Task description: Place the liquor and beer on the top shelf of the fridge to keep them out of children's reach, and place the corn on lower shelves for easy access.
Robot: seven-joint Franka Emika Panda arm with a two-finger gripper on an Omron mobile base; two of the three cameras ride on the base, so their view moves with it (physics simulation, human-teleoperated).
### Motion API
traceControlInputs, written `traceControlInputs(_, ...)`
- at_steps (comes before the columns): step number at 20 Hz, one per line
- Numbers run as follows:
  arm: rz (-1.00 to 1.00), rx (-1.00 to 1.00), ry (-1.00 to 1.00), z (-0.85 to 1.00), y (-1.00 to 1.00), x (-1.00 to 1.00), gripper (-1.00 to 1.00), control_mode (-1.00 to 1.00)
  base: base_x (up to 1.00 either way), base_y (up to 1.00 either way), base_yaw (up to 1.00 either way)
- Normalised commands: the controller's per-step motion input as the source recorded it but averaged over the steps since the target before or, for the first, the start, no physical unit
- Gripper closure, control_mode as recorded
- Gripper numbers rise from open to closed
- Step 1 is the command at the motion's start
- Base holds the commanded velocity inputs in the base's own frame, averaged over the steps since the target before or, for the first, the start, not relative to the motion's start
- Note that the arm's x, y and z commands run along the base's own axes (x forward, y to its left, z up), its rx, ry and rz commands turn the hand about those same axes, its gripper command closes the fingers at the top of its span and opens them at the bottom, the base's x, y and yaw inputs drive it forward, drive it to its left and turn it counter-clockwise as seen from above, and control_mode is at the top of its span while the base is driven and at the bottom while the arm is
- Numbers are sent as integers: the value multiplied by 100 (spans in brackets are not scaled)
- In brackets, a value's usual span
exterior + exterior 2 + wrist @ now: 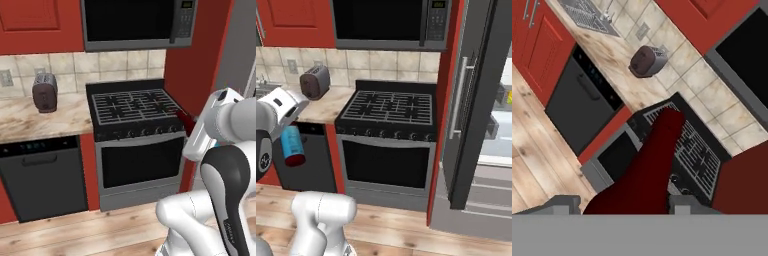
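Beer (pixel 649 165) sits clamped between our gripper's (pixel 624 202) fingers, its dark red-brown neck pointing out over the stove (pixel 687 145) in the hand view. From the right base view we see its blue label (pixel 292 142) below our wrist, beside the dishwasher (pixel 311 155). We see the fridge (pixel 476 100) at right, door ajar.

base views: flank arm, share stove (pixel 135 107) | hand view: rolled

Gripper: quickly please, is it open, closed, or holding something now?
Gripper: closed on the beer, the dark red-brown bottle between its fingertips.
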Motion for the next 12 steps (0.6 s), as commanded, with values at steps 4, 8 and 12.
traceControlInputs(4,0,0,0,0,0,0,100,100,-57,-70,-3)
traceControlInputs(8,0,0,0,0,0,0,100,100,-34,-82,-3)
traceControlInputs(12,0,0,0,0,0,0,100,100,-14,-85,-2)
